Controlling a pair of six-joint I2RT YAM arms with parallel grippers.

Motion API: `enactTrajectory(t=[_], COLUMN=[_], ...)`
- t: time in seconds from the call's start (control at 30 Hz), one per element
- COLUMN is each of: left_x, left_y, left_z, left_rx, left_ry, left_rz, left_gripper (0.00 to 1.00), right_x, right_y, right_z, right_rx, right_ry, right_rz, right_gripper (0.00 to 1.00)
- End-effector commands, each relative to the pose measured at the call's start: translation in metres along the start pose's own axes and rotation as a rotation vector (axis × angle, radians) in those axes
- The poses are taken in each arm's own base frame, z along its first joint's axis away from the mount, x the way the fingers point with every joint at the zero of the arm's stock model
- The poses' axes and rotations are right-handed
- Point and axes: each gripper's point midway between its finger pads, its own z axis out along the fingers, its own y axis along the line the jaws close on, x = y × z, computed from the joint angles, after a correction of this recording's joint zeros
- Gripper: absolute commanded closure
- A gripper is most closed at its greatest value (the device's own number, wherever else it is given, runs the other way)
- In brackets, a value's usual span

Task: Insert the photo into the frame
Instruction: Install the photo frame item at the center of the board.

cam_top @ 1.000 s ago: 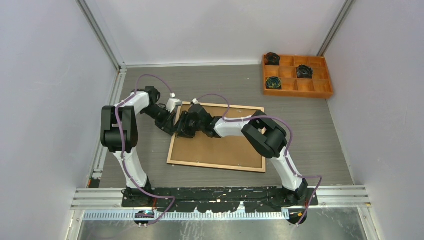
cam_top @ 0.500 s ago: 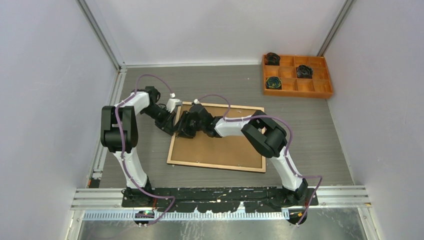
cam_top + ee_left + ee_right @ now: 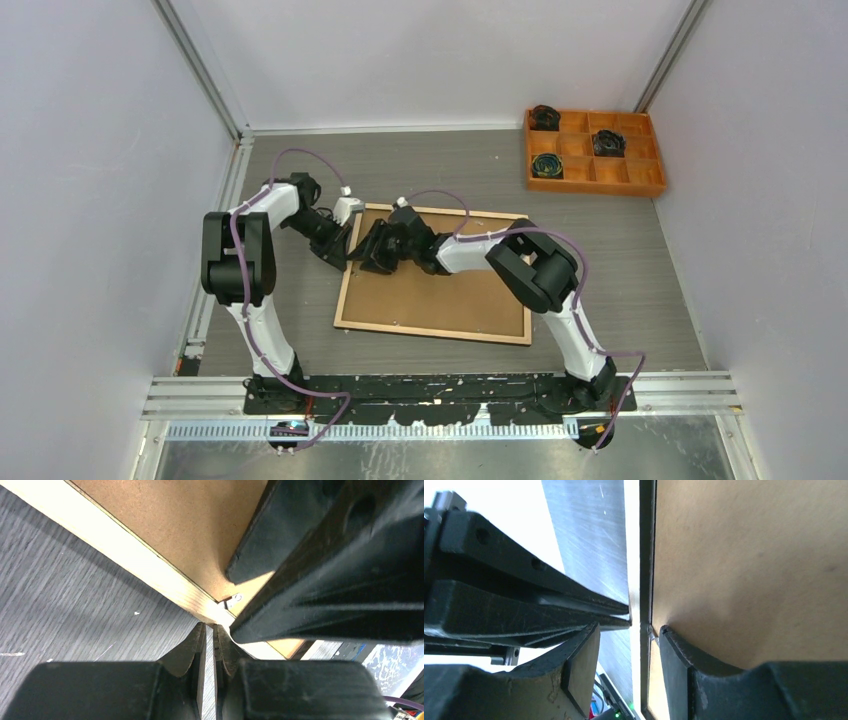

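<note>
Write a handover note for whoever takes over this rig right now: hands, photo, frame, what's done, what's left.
Left hand: nearly shut, nothing visibly held, tips at the far-left rim of the frame.
Right hand: open, fingers straddling that rim beside a small metal tab.
Frame: face down on the table, hardboard backing panel seated in it.
Photo: not in view, so I cannot tell whether it lies under the backing.
Left: probably the tabs. Locate the photo first.

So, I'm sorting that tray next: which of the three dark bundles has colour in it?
The bundle at the tray's front left, nearest the frame: it shows blue-green; the other two look plain black.
</note>
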Motion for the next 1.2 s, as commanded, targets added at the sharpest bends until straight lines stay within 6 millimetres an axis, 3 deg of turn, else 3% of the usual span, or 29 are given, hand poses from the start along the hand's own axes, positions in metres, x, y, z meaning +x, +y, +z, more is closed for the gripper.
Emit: enactTrajectory(t=[0.0, 0.37, 0.43, 0.63, 0.8, 0.87, 0.97, 1.0, 1.17], left_x=[0.01, 0.009, 0.009, 0.009, 0.008, 0.01, 0.009, 0.008, 0.004], left_y=[0.0, -0.001, -0.002, -0.002, -0.005, -0.008, -0.008, -0.008, 0.001], left_z=[0.001, 0.001, 0.001, -0.002, -0.001, -0.002, -0.009, -0.013, -0.035], left_rx=[-0.014, -0.007, -0.007, -0.008, 0.001, 0.001, -0.009, -0.013, -0.04], left_ry=[0.038, 0.033, 0.033, 0.029, 0.019, 0.019, 0.011, 0.005, -0.032], left_rz=[0.026, 0.02, 0.023, 0.031, 0.031, 0.035, 0.057, 0.062, 0.057], left_gripper=[0.89, 0.89, 0.89, 0.89, 0.89, 0.89, 0.86, 0.84, 0.71], right_x=[-0.026, 0.002, -0.01, -0.085, -0.12, -0.135, -0.157, -0.16, -0.173], right_y=[-0.009, -0.01, -0.007, -0.012, -0.028, -0.022, -0.022, -0.036, -0.062], right_z=[-0.009, 0.006, -0.002, -0.048, -0.072, -0.095, -0.148, -0.17, -0.268], right_rx=[0.054, 0.046, 0.042, 0.09, 0.164, 0.159, 0.228, 0.295, 0.427], right_ry=[-0.078, -0.014, -0.044, -0.225, -0.287, -0.335, -0.434, -0.462, -0.628], right_rz=[-0.01, -0.012, -0.011, 0.011, 0.01, 0.004, -0.035, -0.034, -0.014], right_gripper=[0.47, 0.48, 0.48, 0.39, 0.34, 0.27, 0.14, 0.11, 0.02])
